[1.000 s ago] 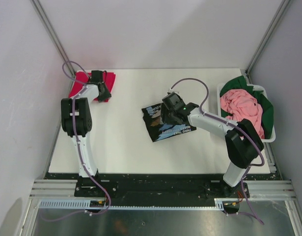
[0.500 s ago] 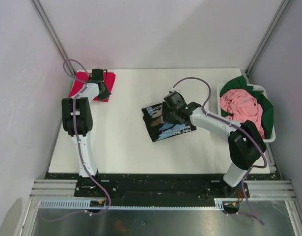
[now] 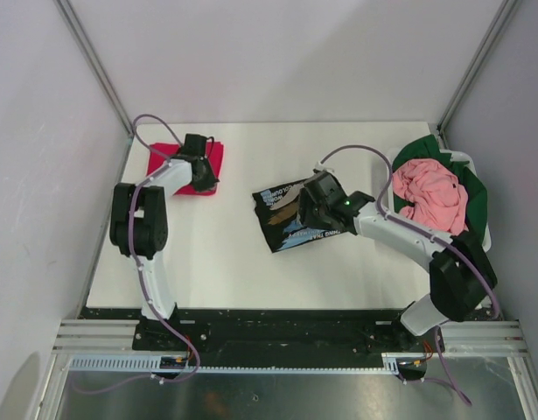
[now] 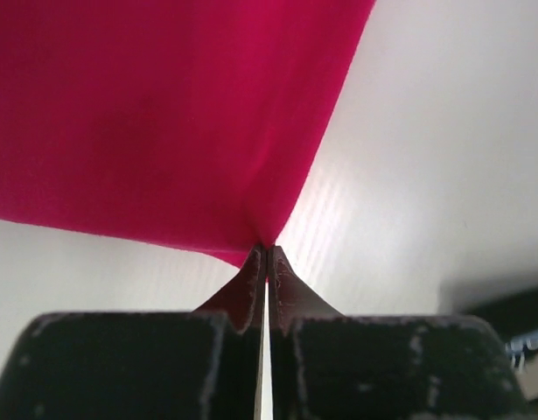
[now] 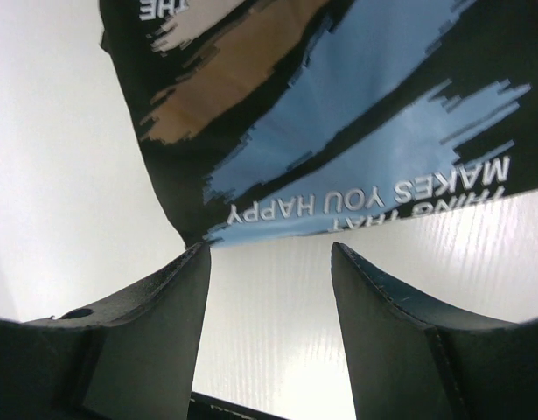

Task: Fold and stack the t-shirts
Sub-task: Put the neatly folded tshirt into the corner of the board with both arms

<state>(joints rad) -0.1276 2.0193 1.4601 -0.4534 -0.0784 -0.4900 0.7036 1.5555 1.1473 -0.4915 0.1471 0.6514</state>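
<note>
A folded crimson red t-shirt (image 3: 170, 157) lies at the table's far left. My left gripper (image 3: 205, 177) is at its right edge. In the left wrist view the gripper (image 4: 267, 251) is shut on a pinch of the red cloth (image 4: 164, 114), which pulls to a point at the fingertips. A folded black t-shirt (image 3: 282, 229) with a blue and tan print lies mid-table. My right gripper (image 3: 306, 213) hovers over its right part. The right wrist view shows that gripper (image 5: 269, 262) open, bare table between its fingers, with the black t-shirt's (image 5: 338, 131) edge just beyond the tips.
A white plastic basket (image 3: 481, 248) stands at the right edge of the table. It holds a crumpled pink t-shirt (image 3: 430, 188) on top of a dark green t-shirt (image 3: 422, 149) that drapes over the rim. Grey walls enclose the table.
The left gripper has shut on the red t-shirt's edge and dragged it a little right and toward me. The right gripper has slid slightly right over the black t-shirt, still open.
</note>
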